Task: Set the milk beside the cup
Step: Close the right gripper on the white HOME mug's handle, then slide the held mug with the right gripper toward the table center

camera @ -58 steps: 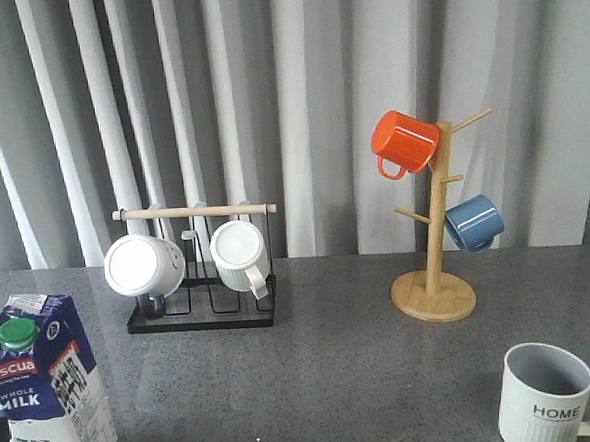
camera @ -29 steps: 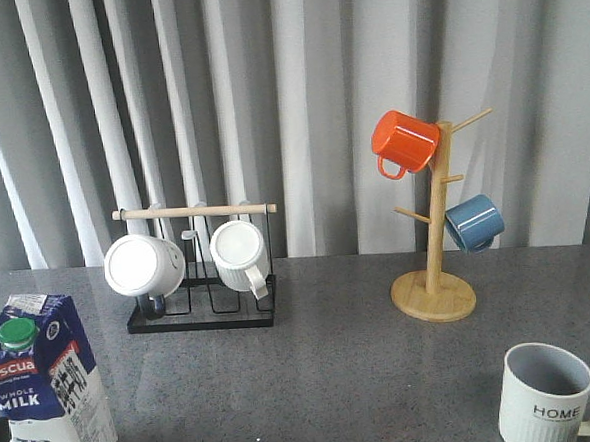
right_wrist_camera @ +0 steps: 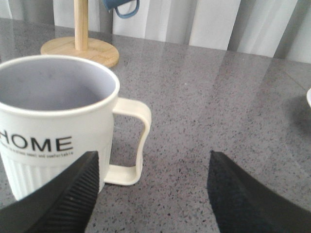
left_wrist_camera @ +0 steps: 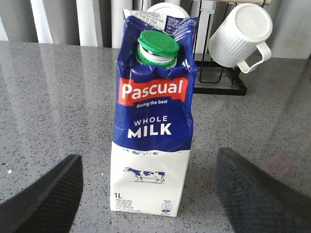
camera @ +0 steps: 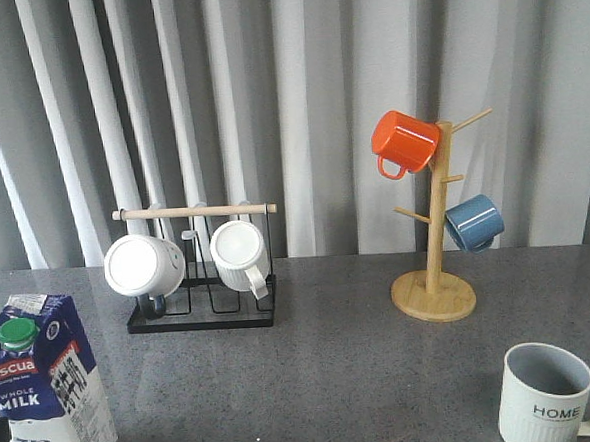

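left wrist view: left gripper (left_wrist_camera: 148, 194) spread wide, milk (left_wrist_camera: 153, 116) centred, untouched; close squarely low on carton, keep upright.

Milk (camera: 45, 392) base, cup (camera: 551, 396) bottom cut off by front view's lower edge.

The milk (left_wrist_camera: 153, 121) carton carries a red panel reading "Pascual" in white with the smaller line "Giving the best" beneath it, followed on the blue field by "WHOLE" and "MILK" in white, and "1L" printed low on the white base beside a small cow drawing; other fine print on the carton is too small to read. The cup (right_wrist_camera: 58, 124) bears "HOME" in dark capitals on its ribbed side, with one illegible small line under it.
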